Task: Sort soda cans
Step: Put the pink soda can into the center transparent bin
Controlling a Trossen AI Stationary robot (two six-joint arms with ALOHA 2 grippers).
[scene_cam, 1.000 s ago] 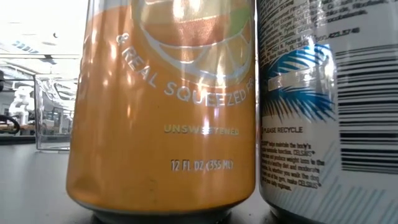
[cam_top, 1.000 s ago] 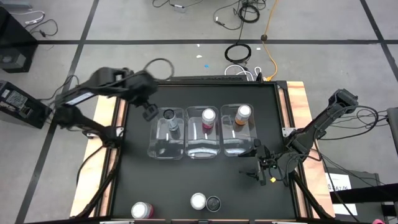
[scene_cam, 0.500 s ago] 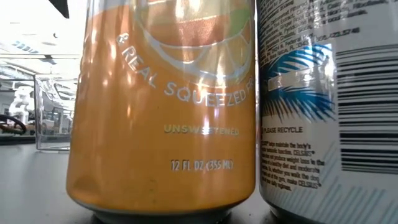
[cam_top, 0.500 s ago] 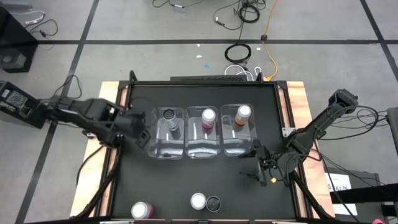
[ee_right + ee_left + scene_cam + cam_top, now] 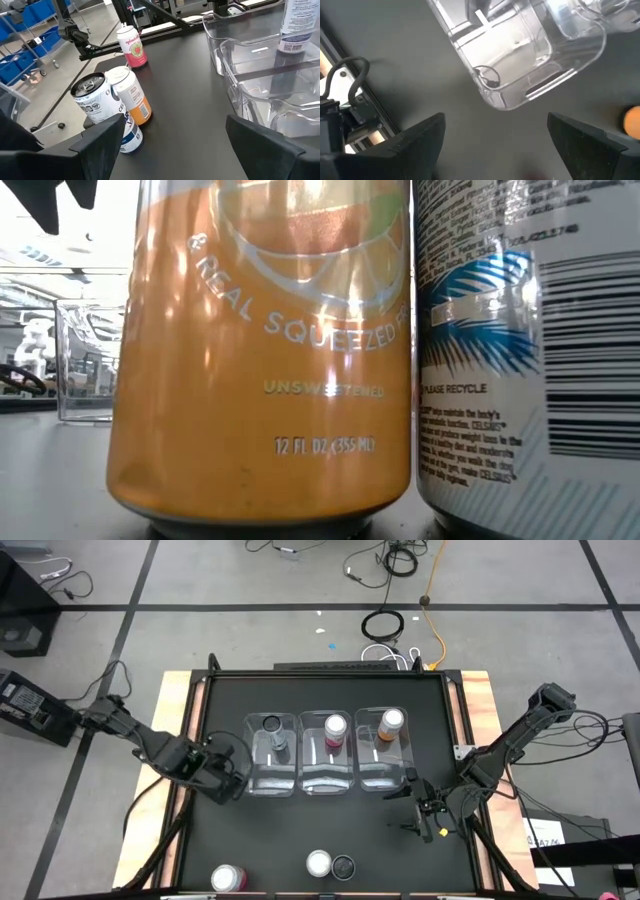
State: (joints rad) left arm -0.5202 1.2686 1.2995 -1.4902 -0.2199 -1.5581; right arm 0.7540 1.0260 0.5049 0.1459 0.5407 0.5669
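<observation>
Already sorted: three soda cans [image 5: 333, 728] stand singly in clear bins [image 5: 270, 780].
Waiting: three cans [image 5: 131, 95] near counter [image 5: 400, 860] edge.
Left pincer [image 5: 222, 775]: open, empty, beside bins.
Right pincer [image 5: 428, 812]: open, empty.

Grey tiled floor [image 5: 250, 580] strewn with cables [image 5: 385, 625].

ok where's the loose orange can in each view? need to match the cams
High view: orange can, near table edge, touching the dark can.
Low view: fills the frame, dark can to its right.
Left wrist view: probably the orange blob at the frame edge.
Right wrist view: behind the dark can, touching it.
Shared landmark: the dark can, except in the left wrist view.
</observation>
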